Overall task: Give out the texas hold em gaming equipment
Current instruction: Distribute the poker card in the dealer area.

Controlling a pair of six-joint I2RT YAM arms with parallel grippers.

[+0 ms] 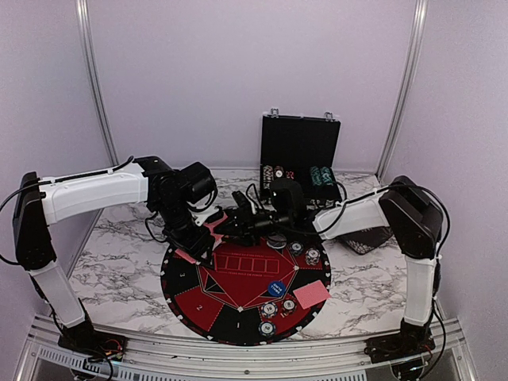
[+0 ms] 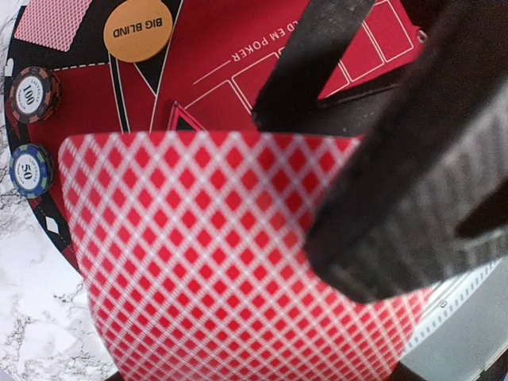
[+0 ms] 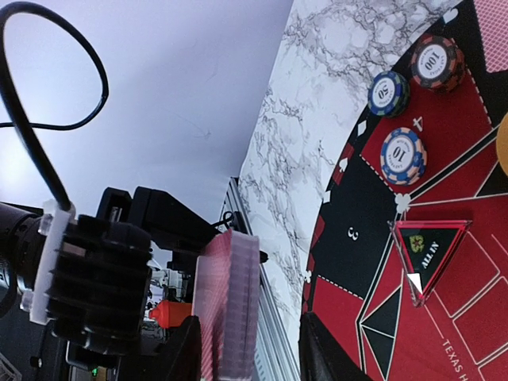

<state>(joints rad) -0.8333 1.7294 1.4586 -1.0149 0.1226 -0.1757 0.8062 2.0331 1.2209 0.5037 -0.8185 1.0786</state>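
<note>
1. Open black case [image 1: 300, 139] at the bench's [image 1: 119, 270] back, chips [image 1: 321, 176] racked inside.
2. Left gripper [image 1: 198, 252], low over the mat's [image 1: 238, 278] edge, clamps red-backed cards [image 2: 238, 262].
3. Right gripper [image 1: 228, 225] reaches across, fingers [image 3: 317, 353] astride those cards. Cannot tell if it grips.

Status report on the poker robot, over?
Left hand shut on red-backed card. Right hand shut on card deck. Chips, Big Blind button already on mat.

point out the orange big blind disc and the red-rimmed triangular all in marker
orange big blind disc [image 2: 138, 30]: left wrist view, printed face
red-rimmed triangular all in marker [image 3: 429, 252]: right wrist view, centre label
</note>
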